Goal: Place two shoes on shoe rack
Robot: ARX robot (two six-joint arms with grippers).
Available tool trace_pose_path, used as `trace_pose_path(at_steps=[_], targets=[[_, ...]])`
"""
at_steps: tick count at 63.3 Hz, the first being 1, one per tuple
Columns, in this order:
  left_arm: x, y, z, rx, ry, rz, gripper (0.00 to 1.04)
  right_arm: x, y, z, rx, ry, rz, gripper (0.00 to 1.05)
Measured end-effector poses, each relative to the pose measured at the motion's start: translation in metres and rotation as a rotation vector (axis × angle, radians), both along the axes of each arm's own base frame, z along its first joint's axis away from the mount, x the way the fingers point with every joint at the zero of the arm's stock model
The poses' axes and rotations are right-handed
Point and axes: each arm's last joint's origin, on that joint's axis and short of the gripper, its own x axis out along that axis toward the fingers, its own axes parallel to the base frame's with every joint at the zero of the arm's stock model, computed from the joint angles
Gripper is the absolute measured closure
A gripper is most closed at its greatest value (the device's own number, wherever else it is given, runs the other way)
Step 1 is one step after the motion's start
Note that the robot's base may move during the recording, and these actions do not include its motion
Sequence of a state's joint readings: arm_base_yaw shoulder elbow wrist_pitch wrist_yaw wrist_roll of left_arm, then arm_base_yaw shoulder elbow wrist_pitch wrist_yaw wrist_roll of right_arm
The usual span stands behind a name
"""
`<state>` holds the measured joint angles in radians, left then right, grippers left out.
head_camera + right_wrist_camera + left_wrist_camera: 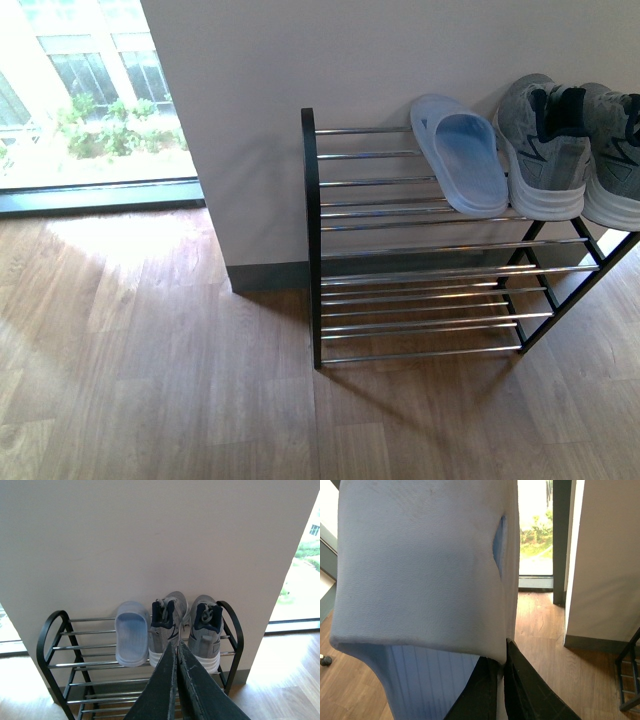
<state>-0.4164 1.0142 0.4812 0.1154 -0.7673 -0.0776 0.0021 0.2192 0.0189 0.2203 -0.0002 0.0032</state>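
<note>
We see the shoe rack [420, 270] standing against the white wall [260, 110] on the wooden floor [150, 380]. On its top tier lie one pale blue slide [462, 155] and, just beside it, the two grey sneakers [545, 150], toes toward the wall. The left gripper [502, 680] has its fingers closed on the second slide [420, 565], which fills most of the left wrist view, away from the rack. The right gripper [177, 680] hangs before the rack with its fingers pressed together, holding nothing. We can read no brand or writing on any shoe.
</note>
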Motion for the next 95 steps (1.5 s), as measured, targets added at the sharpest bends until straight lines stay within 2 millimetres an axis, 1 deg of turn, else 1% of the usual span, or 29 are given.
trace_pose_path(at_steps=[12, 17, 22, 44, 50, 51, 56, 61, 65, 67, 71, 74, 76, 79, 80, 85, 86, 87, 89, 90, 92, 95], targets=[[0.0, 0.0, 0.0, 0.0, 0.0, 0.0, 1.03, -0.004, 0.0, 0.0, 0.0, 0.0, 0.0, 1.03], [0.0, 0.0, 0.0, 0.0, 0.0, 0.0, 1.03, -0.01, 0.0, -0.005, 0.0, 0.035, 0.0, 1.03], [0.0, 0.0, 0.0, 0.0, 0.0, 0.001, 1.03, -0.014, 0.0, -0.003, 0.0, 0.007, 0.0, 1.03], [0.0, 0.0, 0.0, 0.0, 0.0, 0.0, 1.03, -0.014, 0.0, -0.003, -0.001, 0.006, -0.001, 1.02], [0.0, 0.0, 0.0, 0.0, 0.0, 0.0, 1.03, -0.014, 0.0, -0.003, -0.001, 0.006, -0.001, 0.89], [0.0, 0.0, 0.0, 0.0, 0.0, 0.0, 1.03, -0.014, 0.0, -0.003, -0.001, 0.006, -0.001, 0.83], [0.0, 0.0, 0.0, 0.0, 0.0, 0.0, 1.03, -0.014, 0.0, -0.003, -0.001, 0.006, -0.001, 0.66], [0.0, 0.0, -0.001, -0.012, 0.005, 0.004, 1.03, -0.014, 0.0, -0.003, -0.001, 0.006, -0.001, 0.54], [0.003, -0.001, -0.002, -0.056, 0.064, 0.024, 1.03, -0.014, 0.0, -0.003, -0.001, 0.006, -0.001, 0.45], [0.008, -0.003, -0.001, -0.091, 0.091, 0.036, 1.03, -0.014, 0.0, -0.003, -0.001, 0.006, 0.0, 0.4], [0.025, -0.009, 0.001, -0.217, 0.081, 0.047, 1.03, -0.014, 0.0, -0.003, -0.001, 0.006, 0.0, 0.29], [0.045, -0.018, 0.002, -0.299, 0.071, 0.018, 1.03, -0.014, 0.0, -0.003, -0.001, 0.006, 0.0, 0.2], [0.053, -0.022, 0.003, -0.325, 0.07, -0.002, 1.03, -0.014, 0.0, -0.003, -0.001, 0.006, -0.001, 0.17], [0.076, -0.034, 0.003, -0.382, 0.078, -0.055, 1.03, -0.014, 0.0, -0.003, 0.0, 0.006, -0.001, 0.09], [0.08, -0.036, 0.002, -0.392, 0.081, -0.066, 1.03, -0.014, 0.0, -0.003, 0.0, 0.006, -0.001, 0.08], [0.126, -0.065, -0.009, -0.464, 0.145, -0.176, 1.03, -0.014, 0.0, -0.003, -0.001, 0.006, -0.001, 0.09], [0.13, -0.069, -0.011, -0.47, 0.156, -0.191, 1.03, -0.014, 0.0, -0.003, -0.001, 0.005, -0.001, 0.09], [0.139, -0.075, -0.015, -0.475, 0.172, -0.208, 1.03, -0.014, 0.0, -0.003, -0.001, 0.005, -0.001, 0.09], [0.148, -0.081, -0.019, -0.478, 0.187, -0.22, 1.03, -0.014, 0.0, -0.003, -0.001, 0.005, -0.001, 0.09], [0.156, -0.087, -0.024, -0.483, 0.205, -0.236, 1.03, -0.014, 0.0, -0.003, -0.001, 0.005, -0.001, 0.09], [0.164, -0.094, -0.028, -0.485, 0.221, -0.247, 1.03, -0.014, 0.0, -0.003, -0.001, 0.005, -0.001, 0.09], [0.183, -0.11, -0.039, -0.5, 0.263, -0.284, 1.03, -0.014, 0.0, -0.003, -0.001, 0.005, -0.001, 0.09]])
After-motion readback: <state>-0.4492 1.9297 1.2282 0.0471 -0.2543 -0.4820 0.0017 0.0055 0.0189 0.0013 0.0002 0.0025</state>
